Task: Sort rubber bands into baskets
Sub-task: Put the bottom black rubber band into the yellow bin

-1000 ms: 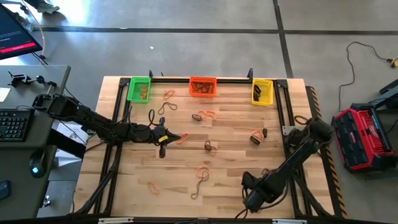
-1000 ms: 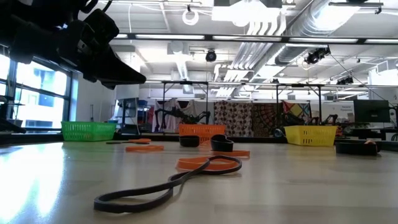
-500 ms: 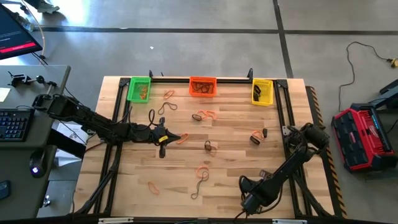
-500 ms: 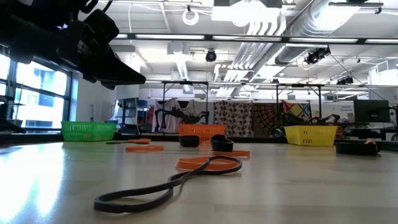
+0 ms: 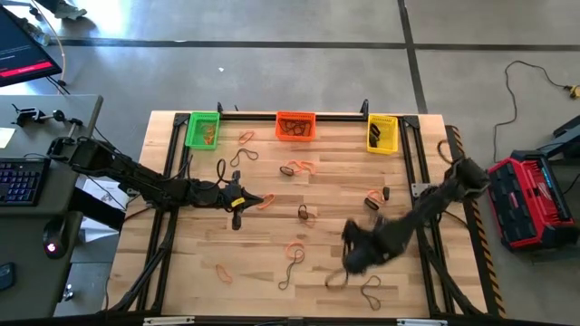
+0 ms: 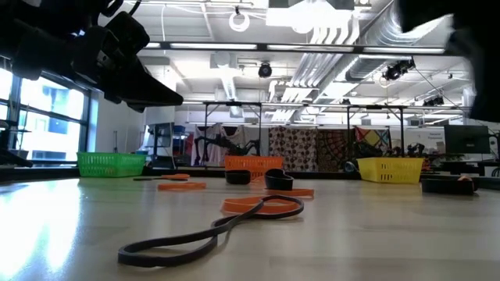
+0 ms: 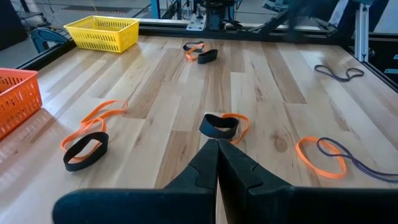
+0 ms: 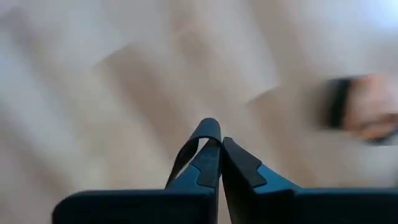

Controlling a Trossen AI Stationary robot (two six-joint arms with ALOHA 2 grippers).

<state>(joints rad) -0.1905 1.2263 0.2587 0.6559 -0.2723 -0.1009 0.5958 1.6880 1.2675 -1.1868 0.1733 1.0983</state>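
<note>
Three baskets stand along the far edge: green (image 5: 203, 129), orange (image 5: 295, 125) and yellow (image 5: 381, 134). Orange, brown and black rubber bands (image 5: 296, 252) lie scattered flat on the wooden table. My right gripper (image 5: 350, 257) is over the near-right part of the table, shut on a thin black rubber band (image 8: 186, 155); the arm is blurred. My left gripper (image 5: 238, 205) hovers left of centre, shut and empty. A black and an orange band (image 7: 221, 126) lie just beyond its fingertips (image 7: 217, 149). My right gripper pinches the black rubber band between its two fingertips. A short loop of the band (image 8: 208, 123) arches over the tip of one finger, and the strand runs back down along that finger's outer side. The high view shows the held band hanging in a loop.
One dark band lies near the front edge below the right arm. A black frame rail (image 5: 335, 115) runs behind the baskets, with rails down both table sides. A red case (image 5: 526, 201) sits on the floor at right, a desk with keyboard (image 5: 18, 181) at left.
My right gripper has shut and swung quickly from the near-right corner toward the table's middle, away from the front edge. A dark band lying near the front edge, which the arm covered before, has come into sight.
</note>
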